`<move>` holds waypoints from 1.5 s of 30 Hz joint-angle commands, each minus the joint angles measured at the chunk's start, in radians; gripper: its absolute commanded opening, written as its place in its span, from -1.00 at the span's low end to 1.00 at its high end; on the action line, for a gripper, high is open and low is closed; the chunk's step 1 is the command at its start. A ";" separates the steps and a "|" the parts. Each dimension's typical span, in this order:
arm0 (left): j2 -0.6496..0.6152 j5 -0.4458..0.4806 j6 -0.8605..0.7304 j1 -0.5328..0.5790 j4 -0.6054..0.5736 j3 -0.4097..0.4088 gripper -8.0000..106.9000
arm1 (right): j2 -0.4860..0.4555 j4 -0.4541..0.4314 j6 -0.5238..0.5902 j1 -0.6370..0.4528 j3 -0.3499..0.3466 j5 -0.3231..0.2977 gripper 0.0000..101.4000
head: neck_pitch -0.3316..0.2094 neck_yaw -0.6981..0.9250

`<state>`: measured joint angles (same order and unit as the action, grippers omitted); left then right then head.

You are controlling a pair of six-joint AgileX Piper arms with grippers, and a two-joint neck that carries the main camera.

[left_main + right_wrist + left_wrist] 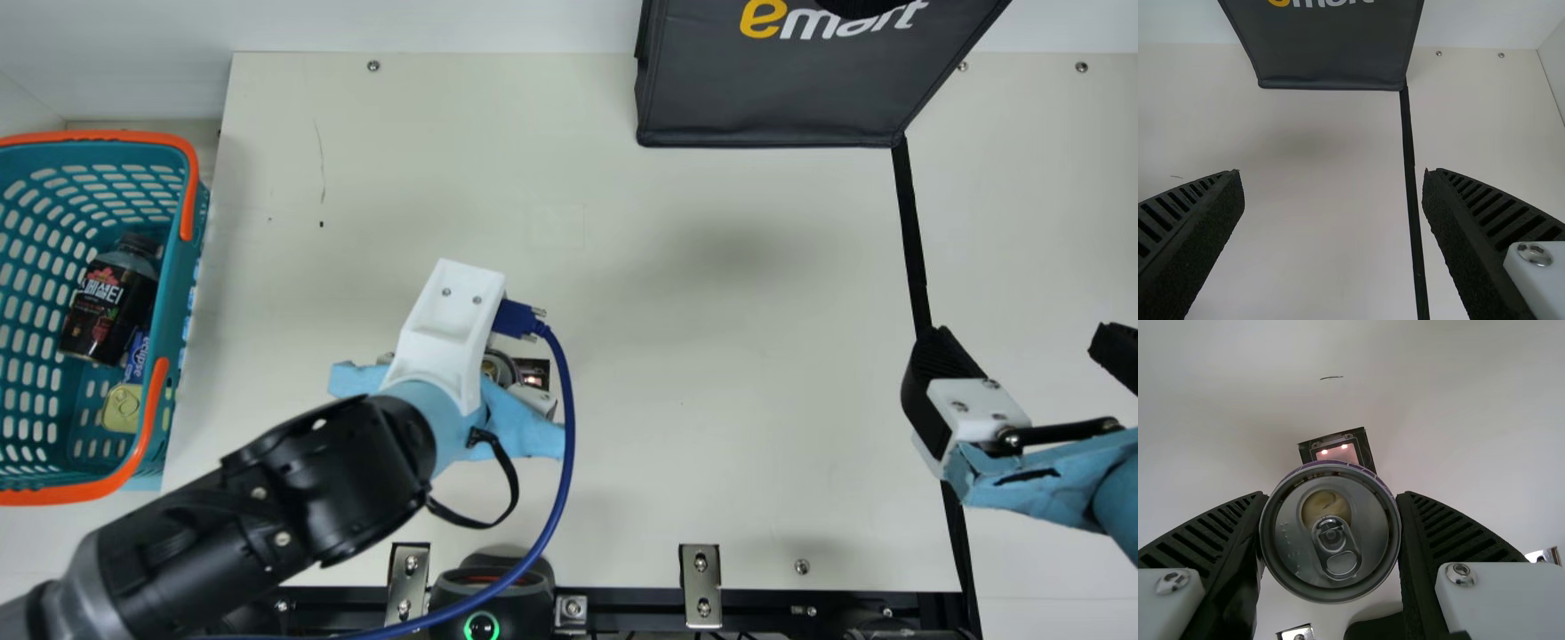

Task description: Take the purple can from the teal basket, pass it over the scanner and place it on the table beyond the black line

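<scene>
Main view: left of the black line (914, 240), there's the purple can (500, 368) under the left gripper (511, 427); at the line, the right gripper (1022, 343). Left wrist view: fingers clamped round the can! Right wrist view: empty fingers, spread wide.

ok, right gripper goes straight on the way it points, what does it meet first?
Probably the table, near the black line. The right gripper seems to point mostly down, and I see nothing in between. Height above it is unclear.
</scene>
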<state>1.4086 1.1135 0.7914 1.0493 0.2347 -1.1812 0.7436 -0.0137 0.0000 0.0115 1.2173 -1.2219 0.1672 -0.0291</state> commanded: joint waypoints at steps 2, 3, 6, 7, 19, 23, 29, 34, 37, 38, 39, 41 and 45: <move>-0.027 -0.011 -0.104 -0.015 -0.018 0.012 -1.00 | 0.000 0.000 0.000 0.000 0.000 0.000 0.87 | -0.029 0.002; -0.036 -0.014 -0.130 -0.020 -0.025 0.015 -1.00 | 0.000 0.000 0.000 0.000 0.000 0.000 0.87 | -0.029 0.002; -0.063 -0.021 -0.207 -0.033 -0.046 0.026 -1.00 | 0.000 0.000 0.000 0.000 0.000 0.000 0.87 | -0.029 0.002; -0.071 -0.023 -0.234 -0.037 -0.052 0.029 -1.00 | 0.000 0.000 0.000 0.000 0.000 0.000 0.87 | -0.029 0.002; -0.151 -0.043 -0.542 -0.084 -0.142 0.066 -1.00 | 0.000 0.000 0.000 0.000 0.000 0.000 0.87 | -0.029 0.002; -0.170 -0.046 -0.645 -0.099 -0.181 0.073 -1.00 | 0.000 0.000 0.000 0.000 0.000 0.000 0.87 | -0.029 0.002; -0.178 -0.041 -0.779 -0.112 -0.223 0.072 -1.00 | 0.000 0.000 0.000 0.000 0.000 0.000 0.87 | -0.029 0.002; -0.168 -0.036 -0.883 -0.121 -0.246 0.065 -1.00 | 0.000 0.000 0.000 0.000 0.000 0.000 0.87 | -0.029 0.002; -0.158 -0.034 -0.941 -0.126 -0.260 0.058 -1.00 | 0.000 0.000 0.000 0.000 0.000 0.000 0.87 | -0.029 0.002; -0.154 -0.033 -0.960 -0.127 -0.266 0.055 -1.00 | 0.000 0.000 0.000 0.000 0.000 0.000 0.87 | -0.029 0.002; -0.150 -0.033 -0.978 -0.128 -0.269 0.053 -1.00 | 0.000 0.000 0.000 0.000 0.000 0.000 0.87 | -0.029 0.002; -0.141 -0.032 -1.015 -0.130 -0.278 0.050 -1.00 | 0.000 0.000 0.000 0.000 0.000 0.000 0.87 | -0.029 0.002; -0.120 -0.030 -1.078 -0.139 -0.295 0.042 -1.00 | 0.000 0.000 0.000 0.000 0.000 0.000 0.87 | -0.029 0.002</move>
<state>1.2860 1.0827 -0.2585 0.9116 -0.0559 -1.1364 0.7436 -0.0137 0.0000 0.0115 1.2173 -1.2219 0.1672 -0.0291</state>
